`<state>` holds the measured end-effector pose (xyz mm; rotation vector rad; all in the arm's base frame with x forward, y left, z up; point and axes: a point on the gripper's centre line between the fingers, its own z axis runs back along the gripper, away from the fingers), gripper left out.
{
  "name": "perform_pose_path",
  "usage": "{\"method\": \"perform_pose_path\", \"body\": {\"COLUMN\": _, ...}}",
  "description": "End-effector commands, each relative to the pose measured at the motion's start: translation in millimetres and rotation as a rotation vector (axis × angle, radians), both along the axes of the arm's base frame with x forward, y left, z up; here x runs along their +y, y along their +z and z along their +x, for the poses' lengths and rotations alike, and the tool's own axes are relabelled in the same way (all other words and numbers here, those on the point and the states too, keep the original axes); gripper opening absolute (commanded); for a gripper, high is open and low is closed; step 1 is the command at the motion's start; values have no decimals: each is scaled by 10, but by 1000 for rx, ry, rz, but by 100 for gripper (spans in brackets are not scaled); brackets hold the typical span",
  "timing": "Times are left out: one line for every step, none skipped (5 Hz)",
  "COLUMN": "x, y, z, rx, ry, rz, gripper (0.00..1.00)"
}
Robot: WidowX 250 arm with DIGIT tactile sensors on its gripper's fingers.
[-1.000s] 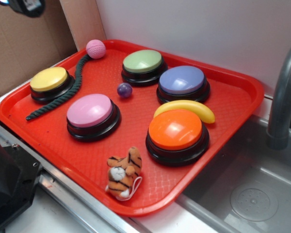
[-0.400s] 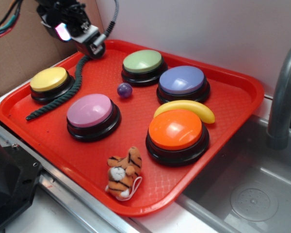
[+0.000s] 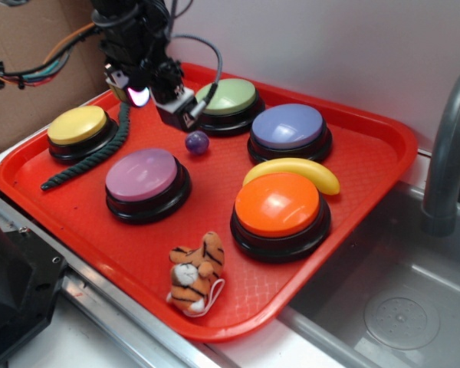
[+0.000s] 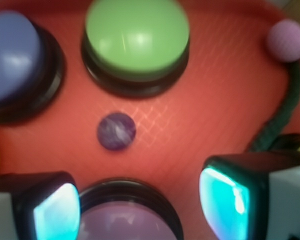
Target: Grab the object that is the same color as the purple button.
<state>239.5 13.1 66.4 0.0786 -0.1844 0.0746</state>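
Both jaws spread, gripper (image 3: 185,115) hovers above purple ball (image 3: 197,142).

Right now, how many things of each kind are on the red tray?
Domed buttons: 5 (yellow, green, purple button, pink, orange)
Balls: 2 (purple ball, pink ball)
Banana: 1
Green rope: 1
Tiger toy: 1
Total: 10

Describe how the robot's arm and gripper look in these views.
The black arm carries a looping grey cable, with orange and yellow wires beside it, and a small pinkish-white light low on the wrist. The gripper has boxy black-edged fingers with pale housings; their inner pads glow cyan in the wrist view.
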Motion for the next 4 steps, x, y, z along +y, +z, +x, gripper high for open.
{"method": "perform_pose_path", "body": {"x": 58, "y": -277, "z": 234, "rx": -23, "ry": -12, "rz": -23, "gripper": 100}}
{"method": "perform_pose_path", "body": {"x": 62, "y": -427, "z": 283, "rx": -31, "ry": -50, "rz": -50, "gripper": 100}}
{"method": "perform_pose_path", "body": {"x": 99, "y": -489, "z": 298, "rx": -35, "ry": -54, "rz": -48, "gripper": 100}}
{"method": "perform_pose_path", "body": {"x": 99, "y": -488, "z": 310, "rx": -55, "ry": -55, "rz": -55, "gripper": 88}}
